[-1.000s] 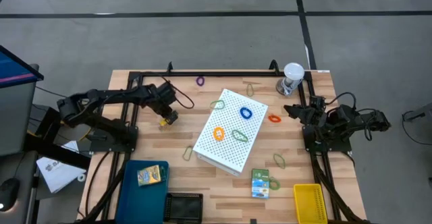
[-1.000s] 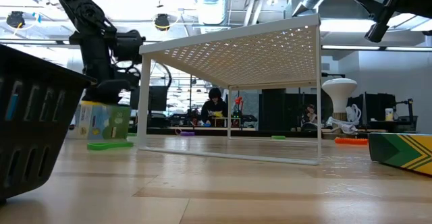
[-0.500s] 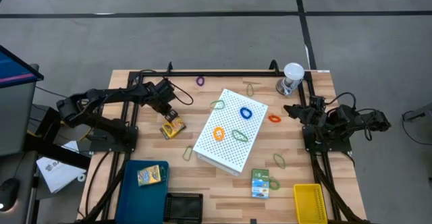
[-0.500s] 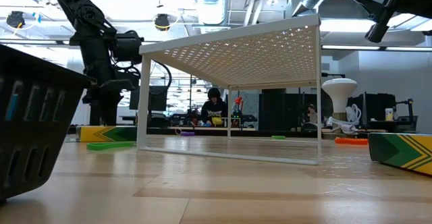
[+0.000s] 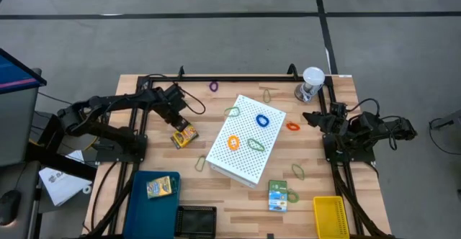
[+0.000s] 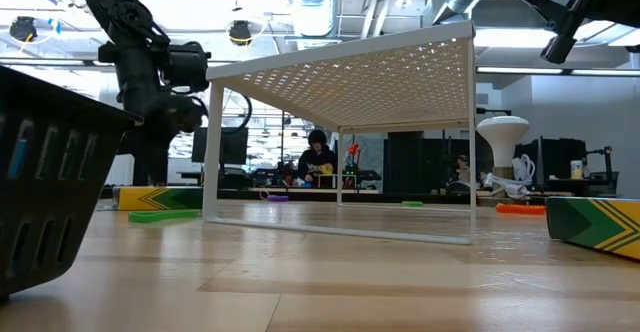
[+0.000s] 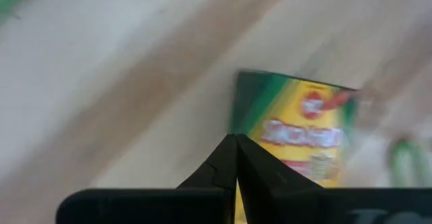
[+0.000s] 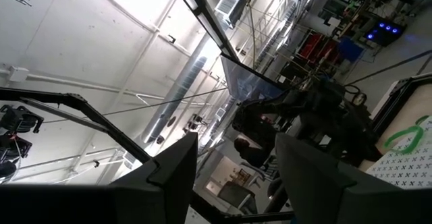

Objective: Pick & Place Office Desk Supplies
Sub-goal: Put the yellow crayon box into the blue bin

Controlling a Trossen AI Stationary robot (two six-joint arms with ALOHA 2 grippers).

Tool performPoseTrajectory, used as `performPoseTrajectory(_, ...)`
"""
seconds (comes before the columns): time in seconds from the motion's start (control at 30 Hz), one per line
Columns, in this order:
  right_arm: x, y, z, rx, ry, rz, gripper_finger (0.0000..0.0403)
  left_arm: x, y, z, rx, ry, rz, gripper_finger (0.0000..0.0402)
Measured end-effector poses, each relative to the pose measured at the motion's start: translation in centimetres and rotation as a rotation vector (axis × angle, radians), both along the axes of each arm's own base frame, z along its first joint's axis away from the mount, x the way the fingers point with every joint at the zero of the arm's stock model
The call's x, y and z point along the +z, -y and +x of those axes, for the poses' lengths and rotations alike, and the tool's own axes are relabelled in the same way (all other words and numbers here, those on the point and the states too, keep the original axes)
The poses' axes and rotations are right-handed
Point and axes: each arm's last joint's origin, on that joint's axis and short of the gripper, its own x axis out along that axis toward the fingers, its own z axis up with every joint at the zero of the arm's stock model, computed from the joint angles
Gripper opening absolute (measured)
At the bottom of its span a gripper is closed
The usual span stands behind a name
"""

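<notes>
Over wooden table [image 5: 216, 199], left fingers [image 5: 175, 119] shut above crayon box [image 5: 184, 136]

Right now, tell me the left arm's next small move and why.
Probably open and come down again over the small yellow-orange crayon box. It lies flat on the wooden table, left of the big white perforated box, while the left gripper sits shut and empty just above it.
</notes>
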Motion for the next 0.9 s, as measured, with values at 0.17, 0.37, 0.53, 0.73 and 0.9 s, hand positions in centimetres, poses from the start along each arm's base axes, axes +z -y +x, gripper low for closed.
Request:
performPoseTrajectory(0.17,-0.1,0.0,0.1,0.002,-0.012,0.002,0.0195,-0.2,0.8,-1.6,0.018,-0.127,-0.141,0.0000)
performPoseTrajectory(0.37,-0.4,0.0,0.2,0.001,-0.047,-0.002,0.0195,0.1,1.0,-1.8,0.020,-0.135,-0.133,0.0000)
performPoseTrajectory(0.53,-0.4,0.0,0.2,0.002,-0.048,-0.002,0.0195,0.1,1.2,-1.9,0.012,-0.129,-0.162,0.0000)
performPoseTrajectory(0.73,-0.4,0.0,0.2,0.002,-0.044,-0.002,0.0195,-0.1,1.3,-1.9,0.008,-0.117,-0.170,0.0000)
performPoseTrajectory(0.9,-0.4,0.0,0.2,0.002,-0.045,-0.002,0.0195,-0.3,1.2,-1.9,0.013,-0.112,-0.168,0.0000)
